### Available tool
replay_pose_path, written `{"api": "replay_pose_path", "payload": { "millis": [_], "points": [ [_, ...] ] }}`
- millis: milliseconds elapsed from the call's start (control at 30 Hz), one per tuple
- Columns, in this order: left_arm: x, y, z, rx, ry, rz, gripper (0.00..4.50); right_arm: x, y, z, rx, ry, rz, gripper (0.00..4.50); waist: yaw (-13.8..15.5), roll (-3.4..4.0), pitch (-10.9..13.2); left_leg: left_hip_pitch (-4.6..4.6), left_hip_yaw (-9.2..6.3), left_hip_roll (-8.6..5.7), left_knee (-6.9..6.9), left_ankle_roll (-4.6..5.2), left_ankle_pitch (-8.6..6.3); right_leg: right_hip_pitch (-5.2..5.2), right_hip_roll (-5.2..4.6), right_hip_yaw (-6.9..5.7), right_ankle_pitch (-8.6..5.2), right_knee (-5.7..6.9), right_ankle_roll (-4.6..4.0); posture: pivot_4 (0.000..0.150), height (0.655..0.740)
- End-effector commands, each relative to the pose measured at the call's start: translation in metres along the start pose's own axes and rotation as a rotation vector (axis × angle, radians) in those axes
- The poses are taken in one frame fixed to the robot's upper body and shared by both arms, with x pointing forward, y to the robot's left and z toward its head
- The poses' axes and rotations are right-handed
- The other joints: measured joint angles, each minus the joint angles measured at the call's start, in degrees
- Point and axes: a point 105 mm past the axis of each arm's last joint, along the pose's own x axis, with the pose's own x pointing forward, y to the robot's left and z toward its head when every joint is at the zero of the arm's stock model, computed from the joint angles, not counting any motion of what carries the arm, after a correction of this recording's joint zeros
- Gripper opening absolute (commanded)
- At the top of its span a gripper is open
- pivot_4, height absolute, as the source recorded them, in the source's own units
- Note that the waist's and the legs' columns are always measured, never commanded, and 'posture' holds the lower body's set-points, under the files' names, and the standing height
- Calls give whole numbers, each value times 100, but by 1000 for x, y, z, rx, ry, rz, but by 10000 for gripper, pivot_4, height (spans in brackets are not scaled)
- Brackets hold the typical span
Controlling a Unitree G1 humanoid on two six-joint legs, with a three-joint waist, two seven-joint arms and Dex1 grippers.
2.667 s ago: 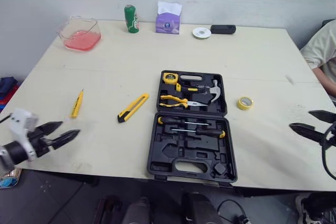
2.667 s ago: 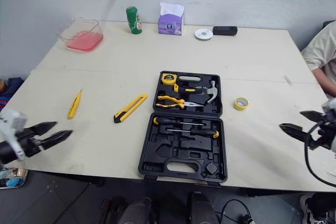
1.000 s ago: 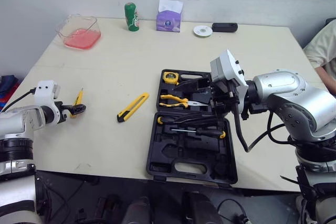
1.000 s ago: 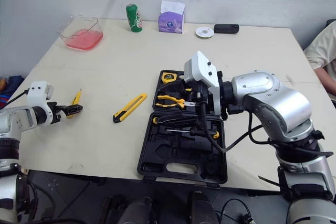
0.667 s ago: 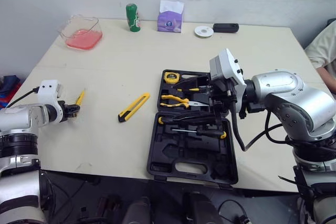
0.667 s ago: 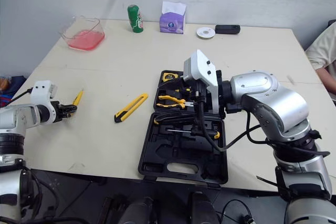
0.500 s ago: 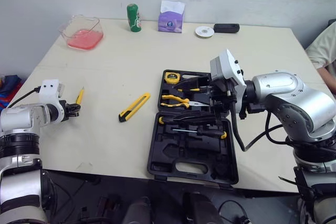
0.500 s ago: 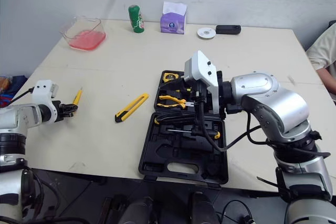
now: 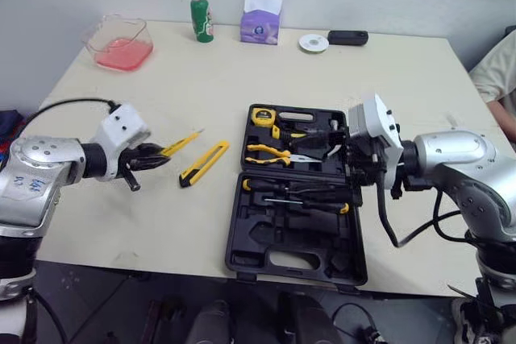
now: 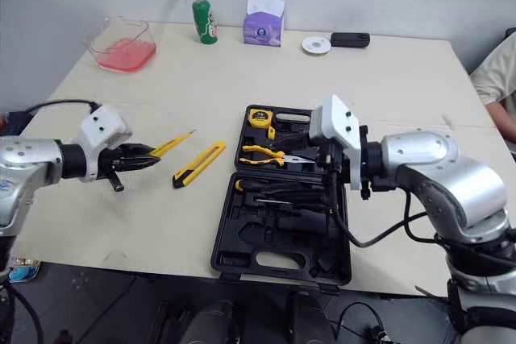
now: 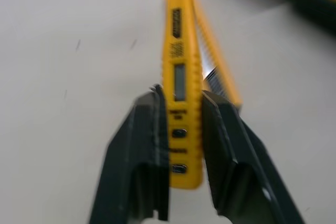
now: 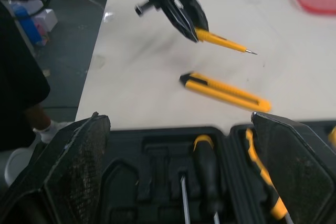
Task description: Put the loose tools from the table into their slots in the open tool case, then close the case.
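My left gripper is shut on a yellow tester pen, held just above the table left of the case with its tip pointing toward it. In the left wrist view the pen is clamped between both fingers. A yellow and black utility knife lies on the table beside the pen. The open black tool case holds a tape measure, pliers and screwdrivers. My right gripper hovers open over the case's middle, nothing between its fingers.
At the back of the table stand a pink-filled clear container, a green can, a purple tissue box, a white disc and a black device. A person's sleeve shows at the right edge.
My left gripper closed on the tester pen, lifted it and carried it right, toward the case. The right arm drew back a little to the right.
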Motion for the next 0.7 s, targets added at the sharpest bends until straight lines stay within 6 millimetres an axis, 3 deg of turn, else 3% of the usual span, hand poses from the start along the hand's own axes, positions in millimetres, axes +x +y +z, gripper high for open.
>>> {"api": "replay_pose_path", "payload": {
  "millis": [33, 233, 467, 700],
  "points": [
    [12, -26, 18, 85, -6, -160, 5075, -9, 8, 6, -34, -4, -22, 45000, -8, 2, 2, -1, 3, 0, 4, 4, 1, 0, 0, 0, 0, 2, 0, 1500, 7400],
    [62, -57, 46, 255, 30, -345, 5075, -20, 25, -16, 50, 54, -83, 45000, 88, -3, 7, 8, 1, 0, 33, 19, 5, 16, 15, 1, 6, 4, 11, 1500, 7400],
    [86, -62, 41, 347, 128, -354, 5075, -26, 35, -28, 96, 102, -134, 45000, 17, -4, 9, 13, 21, 6, 36, 27, 3, 12, 37, 38, 12, 4, 21, 1500, 7400],
    [94, -70, 43, 427, 142, -414, 5075, -30, 40, -32, 119, 110, -168, 45000, 33, -5, 9, 12, 22, 3, 46, 32, 1, 13, 36, 47, 13, 5, 24, 1500, 7400]
  ]
}}
